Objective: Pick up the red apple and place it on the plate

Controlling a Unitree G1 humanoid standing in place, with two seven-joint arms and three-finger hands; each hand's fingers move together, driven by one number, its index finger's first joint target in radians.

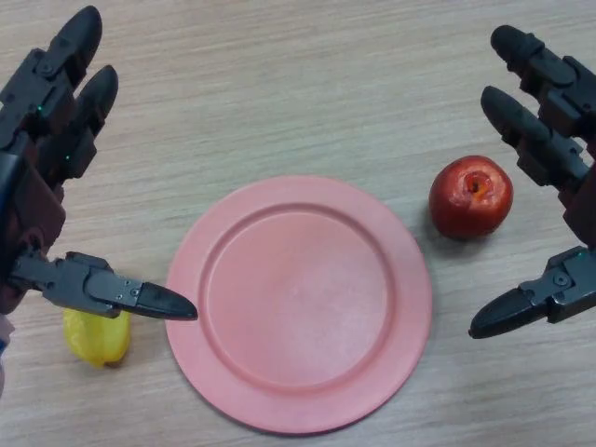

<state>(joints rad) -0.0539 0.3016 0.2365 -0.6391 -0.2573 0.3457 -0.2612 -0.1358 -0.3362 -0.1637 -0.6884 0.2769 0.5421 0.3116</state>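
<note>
While both hands hover spread and empty, red apple [470, 196] sits near bench's right edge, beside empty plate [300, 303]. Right hand [559, 186]: should straddle apple squarely before closing. Left hand [42, 177]: idle.

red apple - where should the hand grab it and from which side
Probably best to grip the red apple round its widest middle, coming down from above with the right hand, which is open beside it. The apple sits upright, stem hollow up, clear of the pink plate, so thumb and fingers can close on opposite sides.
</note>
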